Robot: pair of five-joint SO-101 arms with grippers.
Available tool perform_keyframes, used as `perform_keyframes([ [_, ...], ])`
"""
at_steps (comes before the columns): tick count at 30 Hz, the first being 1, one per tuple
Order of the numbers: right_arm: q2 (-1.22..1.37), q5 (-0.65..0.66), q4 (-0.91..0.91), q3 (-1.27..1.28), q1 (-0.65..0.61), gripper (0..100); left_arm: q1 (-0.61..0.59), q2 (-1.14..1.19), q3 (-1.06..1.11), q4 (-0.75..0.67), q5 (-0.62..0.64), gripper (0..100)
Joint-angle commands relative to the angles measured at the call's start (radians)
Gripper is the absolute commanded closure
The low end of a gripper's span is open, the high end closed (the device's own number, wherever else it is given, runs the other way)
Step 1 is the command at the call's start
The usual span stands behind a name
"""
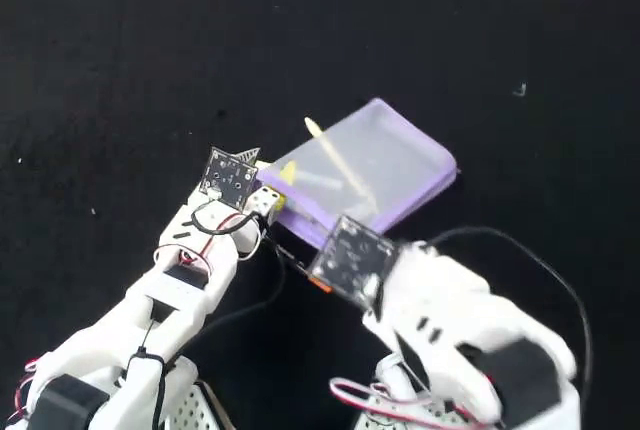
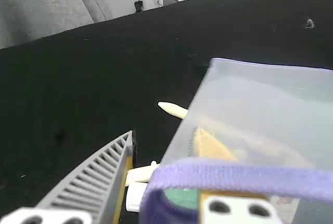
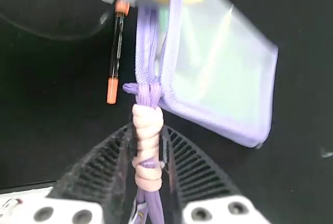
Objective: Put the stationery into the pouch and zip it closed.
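Observation:
The translucent purple pouch lies mid-table. My right gripper is shut on the zip's purple pull cord with its pale bead, at the pouch's near corner. My left gripper is at the pouch's left corner, the purple zip edge held against its lower finger and the grey finger beside it. A cream pencil crosses the pouch, its tip poking past the edge. A yellow item shows inside. An orange-capped pen lies on the table beside the zip.
The table top is black cloth, bare at the back and on both sides of the pouch. Cables trail from the right arm near the front edge. The pen's orange end sits just under the right gripper.

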Motion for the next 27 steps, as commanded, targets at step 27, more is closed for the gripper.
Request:
perform_keyframes([
  [27, -0.053, -0.135, 0.032, -0.035, -0.026, 98.6, 0.025, -0.014, -0.033, -0.017, -0.120, 97],
])
